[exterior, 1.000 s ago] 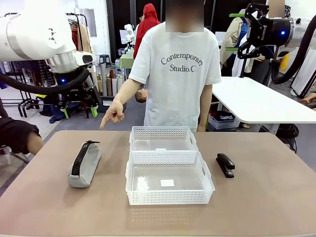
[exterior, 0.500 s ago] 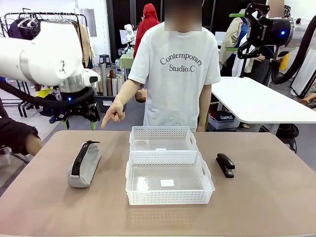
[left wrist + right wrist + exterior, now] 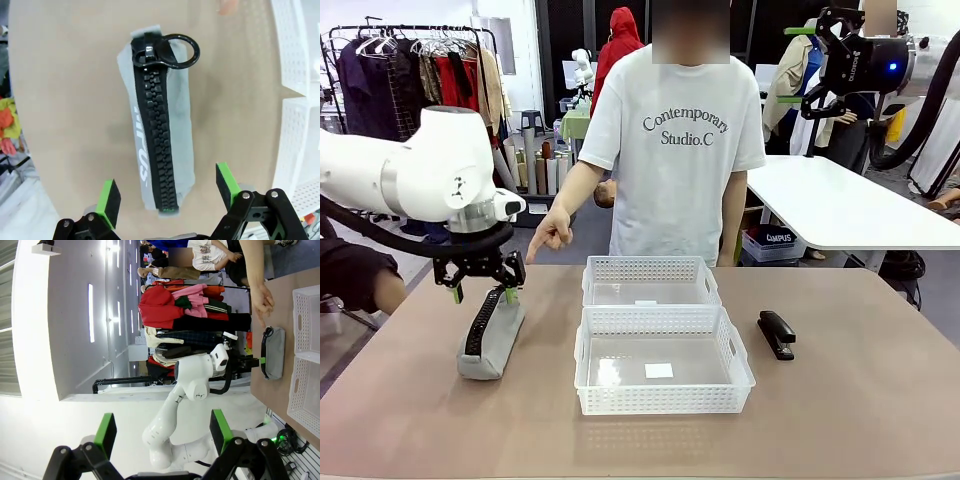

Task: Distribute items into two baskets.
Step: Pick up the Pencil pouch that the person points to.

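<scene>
pouch point(image 3: 492, 333): lying near-to-far on worktop point(image 3: 860, 420), ring pull point(image 3: 180, 50) pointing toward the person point(image 3: 680, 150)
left claw point(image 3: 480, 294): hovering over it, spread open
right claw point(image 3: 162, 432): hanging high, released too

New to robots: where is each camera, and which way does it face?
Front: between the arms, facing the person across the brown table; left gripper above a grey fabric zip pouch.
Left wrist: looks down past open fingers at that pouch.
Right wrist: high, rolled sideways, open right gripper facing the left arm.
Shared: the pouch.
</scene>
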`<state>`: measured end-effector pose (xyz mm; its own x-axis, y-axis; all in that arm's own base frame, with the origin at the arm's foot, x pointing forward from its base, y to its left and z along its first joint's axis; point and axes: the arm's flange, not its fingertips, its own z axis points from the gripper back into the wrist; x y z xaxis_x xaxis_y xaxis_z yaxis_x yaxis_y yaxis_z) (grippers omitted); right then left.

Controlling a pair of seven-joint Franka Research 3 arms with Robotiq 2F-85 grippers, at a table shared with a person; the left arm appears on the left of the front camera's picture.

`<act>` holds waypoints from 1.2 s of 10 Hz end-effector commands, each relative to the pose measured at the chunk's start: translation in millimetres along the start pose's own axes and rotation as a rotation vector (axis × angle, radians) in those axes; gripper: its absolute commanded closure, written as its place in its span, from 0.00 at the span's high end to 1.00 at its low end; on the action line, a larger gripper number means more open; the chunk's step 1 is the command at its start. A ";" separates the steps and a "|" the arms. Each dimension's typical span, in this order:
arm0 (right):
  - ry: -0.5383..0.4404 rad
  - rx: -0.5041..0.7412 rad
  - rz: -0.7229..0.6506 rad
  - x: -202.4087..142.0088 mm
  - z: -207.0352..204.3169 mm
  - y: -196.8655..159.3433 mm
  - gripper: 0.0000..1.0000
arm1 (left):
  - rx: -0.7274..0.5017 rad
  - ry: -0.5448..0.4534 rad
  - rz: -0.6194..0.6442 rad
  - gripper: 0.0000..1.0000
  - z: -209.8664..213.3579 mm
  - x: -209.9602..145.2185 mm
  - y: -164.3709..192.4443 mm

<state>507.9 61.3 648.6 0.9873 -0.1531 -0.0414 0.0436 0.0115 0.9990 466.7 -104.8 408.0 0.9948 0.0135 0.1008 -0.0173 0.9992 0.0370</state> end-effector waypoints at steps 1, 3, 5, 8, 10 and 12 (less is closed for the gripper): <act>-0.002 0.006 0.001 -2.6 0.7 2.0 1.00 | 0.031 0.015 0.035 1.00 -19.6 5.0 -4.8; -0.002 0.006 0.001 -2.6 0.7 2.0 1.00 | 0.020 0.037 0.040 1.00 -32.2 6.4 -2.7; -0.002 0.006 0.001 -2.6 0.7 2.0 1.00 | 0.014 0.044 0.048 0.98 -37.7 7.1 1.0; -0.002 0.006 0.001 -2.6 0.7 2.0 1.00 | 0.028 0.029 0.052 0.39 -31.9 5.5 2.4; -0.002 0.006 0.001 -2.6 0.7 2.0 1.00 | 0.037 0.031 0.057 0.00 -30.2 5.7 4.0; -0.002 0.006 0.001 -2.6 0.7 2.0 1.00 | 0.044 0.023 0.062 0.00 -24.5 5.1 4.0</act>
<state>507.8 61.3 648.6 0.9873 -0.1531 -0.0413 0.0436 0.0115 0.9990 475.9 -101.4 379.2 0.9967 0.0521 0.0623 -0.0547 0.9977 0.0396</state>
